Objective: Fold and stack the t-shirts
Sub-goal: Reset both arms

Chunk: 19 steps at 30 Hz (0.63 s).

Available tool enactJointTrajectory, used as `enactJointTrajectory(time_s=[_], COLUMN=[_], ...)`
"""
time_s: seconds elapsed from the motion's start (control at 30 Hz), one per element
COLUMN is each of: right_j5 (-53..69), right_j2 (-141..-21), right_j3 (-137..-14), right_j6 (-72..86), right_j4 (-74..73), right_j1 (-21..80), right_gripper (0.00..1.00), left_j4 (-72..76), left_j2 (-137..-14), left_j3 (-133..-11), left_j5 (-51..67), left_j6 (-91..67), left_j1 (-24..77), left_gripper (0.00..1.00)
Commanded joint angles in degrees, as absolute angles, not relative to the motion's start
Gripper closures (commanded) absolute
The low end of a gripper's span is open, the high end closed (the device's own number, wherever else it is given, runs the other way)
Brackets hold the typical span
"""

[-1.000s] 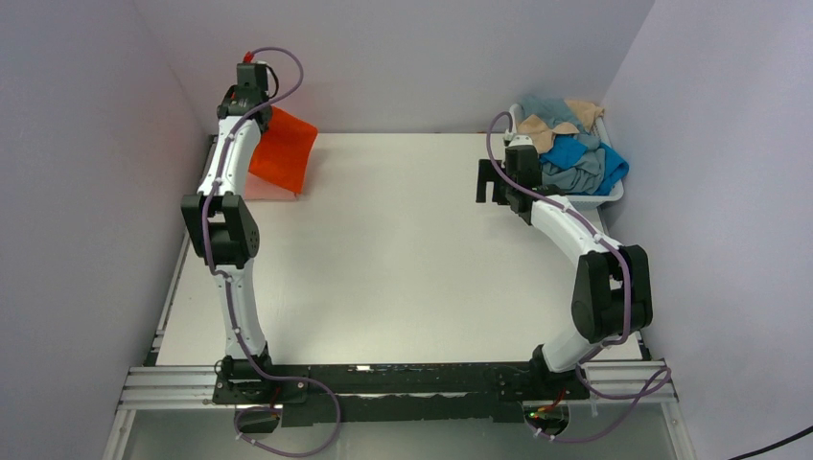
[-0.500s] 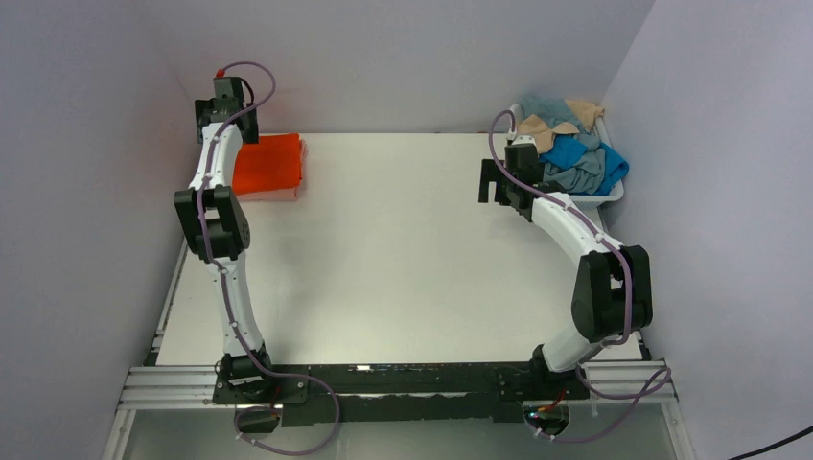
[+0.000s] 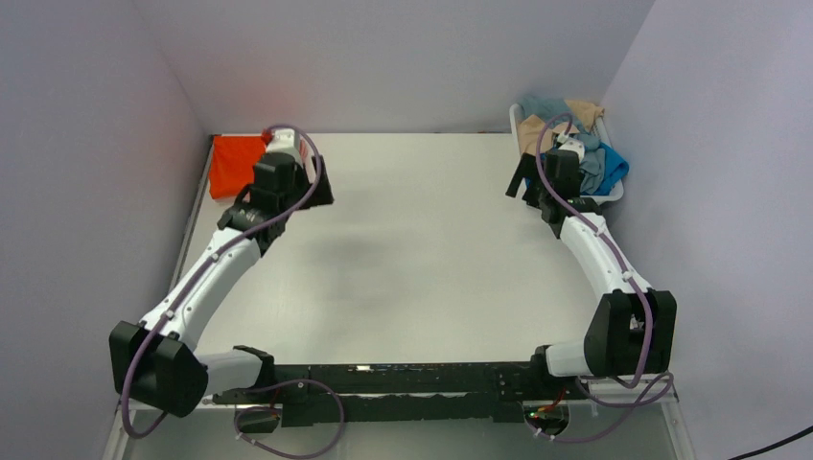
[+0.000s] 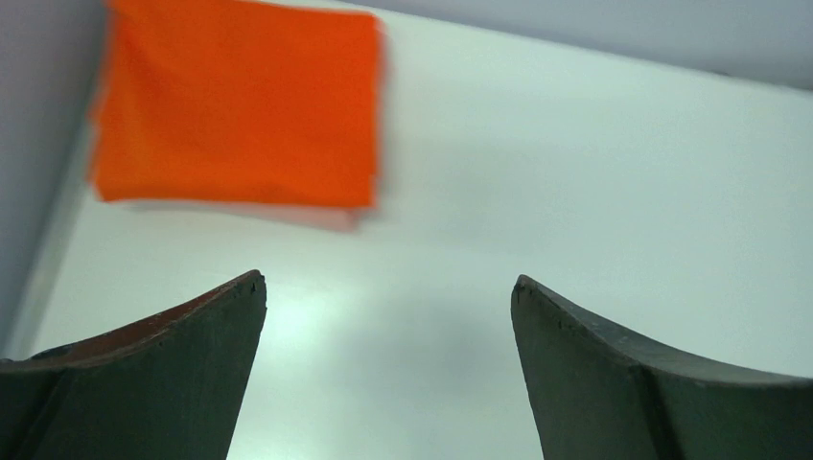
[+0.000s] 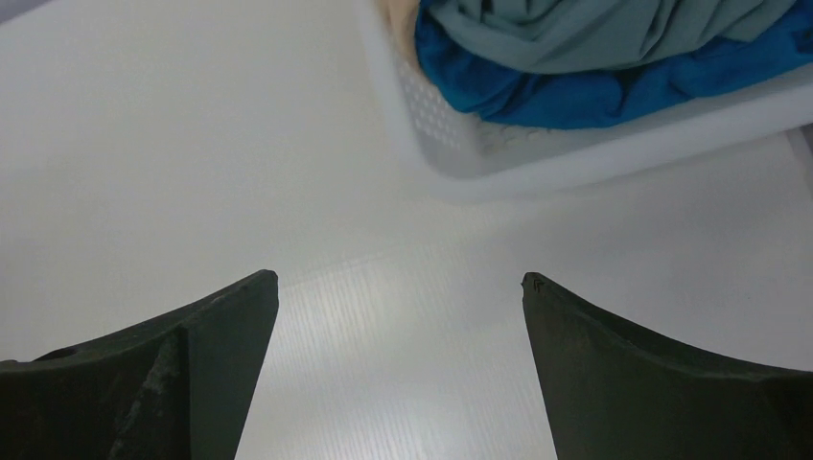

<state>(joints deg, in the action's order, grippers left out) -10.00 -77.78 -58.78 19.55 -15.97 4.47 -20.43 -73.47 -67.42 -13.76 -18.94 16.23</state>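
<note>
A folded bright orange t-shirt [image 3: 235,163] [image 4: 235,105] lies flat in the table's far left corner, with a salmon-pink edge [image 4: 321,217] showing under it. My left gripper [image 3: 292,180] [image 4: 388,287] hangs open and empty just right of and nearer than that stack, over bare table. More t-shirts, blue [image 5: 575,91], grey-blue [image 5: 594,29] and tan [image 3: 537,129], are heaped in the white basket [image 3: 614,196] [image 5: 451,144] at the far right. My right gripper [image 3: 545,178] [image 5: 400,280] stands open and empty above the table, just short of the basket's near left corner.
Grey walls close in the table on the left, back and right. The basket's rim lies close in front of the right fingers. Both arm bases sit on the rail at the near edge.
The left gripper opened and let go of the orange shirt, which now lies folded in the corner; that arm swung down and right. The right gripper moved right, closer to the basket.
</note>
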Motion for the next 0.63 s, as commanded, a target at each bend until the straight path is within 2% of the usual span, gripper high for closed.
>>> enactJointTrajectory(time_s=[0.0,0.17,0.3,0.6], right_j5=[-7.8,-5.1,1.3,4.9], right_j2=[-80.2,-87.1,-84.3,-81.3], right_j3=[-64.9,-74.8,-70.1,-65.1], right_j6=[19.1,17.2,17.0,17.3], right_j4=[-10.8,-12.8,-7.4,-5.1], right_j1=[1.6,0.3,0.3,0.3], right_gripper=[0.0,0.0,0.0,0.0], left_j4=[-13.9,-13.9,-17.8,-24.3], left_j2=[-66.2,-61.0,-59.6,-59.0], left_j3=[-55.7,-47.4,-48.1,-51.3], left_j5=[-9.5,-8.3,-9.7,-13.5], left_j6=[-26.9,-29.3,-30.2,-31.5], left_j1=[20.1,22.3,22.3,22.3], left_gripper=[0.01,0.0,0.01,0.01])
